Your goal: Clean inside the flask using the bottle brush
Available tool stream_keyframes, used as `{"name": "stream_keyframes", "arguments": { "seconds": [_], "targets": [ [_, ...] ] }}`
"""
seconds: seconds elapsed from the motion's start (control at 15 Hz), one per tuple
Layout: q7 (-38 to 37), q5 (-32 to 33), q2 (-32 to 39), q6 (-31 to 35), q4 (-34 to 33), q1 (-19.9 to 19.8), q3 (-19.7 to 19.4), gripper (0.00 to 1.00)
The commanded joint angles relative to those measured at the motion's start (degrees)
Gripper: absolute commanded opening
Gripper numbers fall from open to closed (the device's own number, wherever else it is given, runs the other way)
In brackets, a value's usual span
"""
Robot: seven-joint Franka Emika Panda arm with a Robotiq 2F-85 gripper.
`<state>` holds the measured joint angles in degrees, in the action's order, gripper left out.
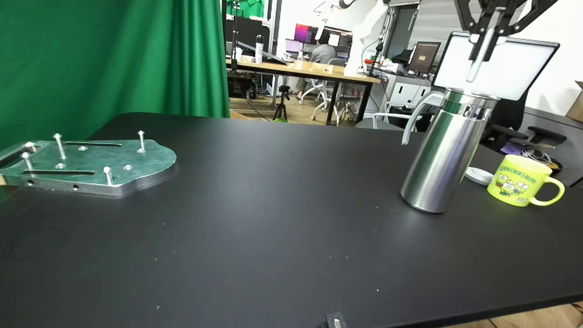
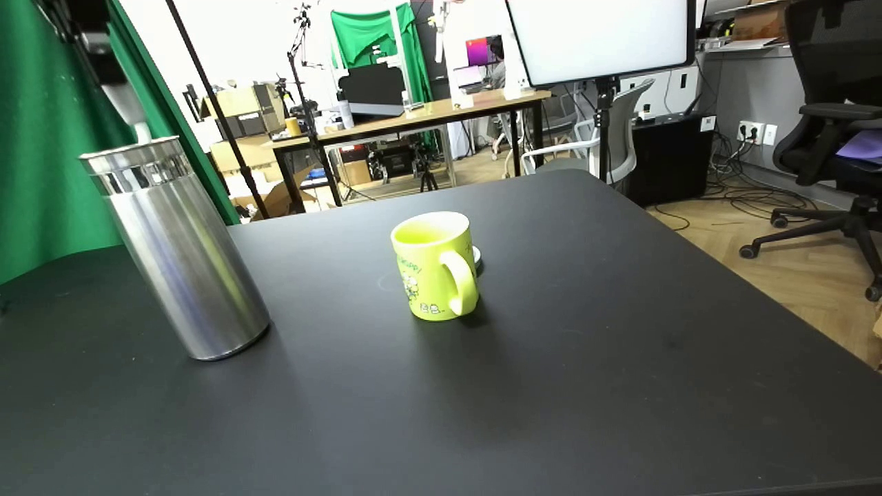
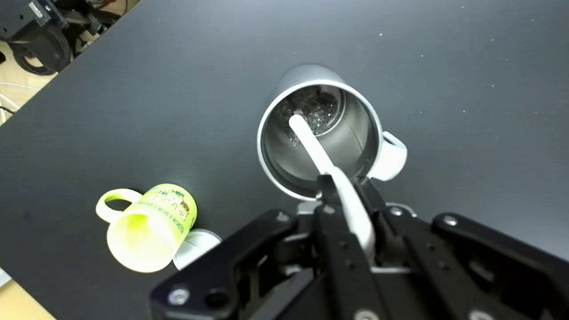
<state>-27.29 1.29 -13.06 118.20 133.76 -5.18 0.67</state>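
The tall brushed-steel flask (image 1: 448, 159) stands on the black table, its grey handle to one side; it also shows in an exterior view (image 2: 189, 255) and the wrist view (image 3: 362, 126), where its open mouth faces the camera. My gripper (image 1: 484, 48) is above the mouth, shut on the white handle of the bottle brush (image 1: 477, 64). In the wrist view the handle lies between the fingertips (image 3: 344, 184) and the thin white shaft (image 3: 313, 144) runs down into the flask. At its end is a dark, rough, speckled patch; the bristles are not clearly distinguishable.
A yellow-green mug (image 1: 519, 180) stands near the flask, also in an exterior view (image 2: 437, 269), with a white round lid (image 1: 479, 175) beside it. A metal plate with upright bolts (image 1: 100, 157) lies at the table's far end. A monitor (image 2: 606, 34) stands behind the table.
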Motion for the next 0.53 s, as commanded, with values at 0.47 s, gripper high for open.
{"name": "stream_keyframes", "arguments": {
  "seconds": [0.47],
  "targets": [
    [-1.1,-0.98,-5.03,-5.26,-4.28,0.18,-0.2,0.04]
  ]
}}
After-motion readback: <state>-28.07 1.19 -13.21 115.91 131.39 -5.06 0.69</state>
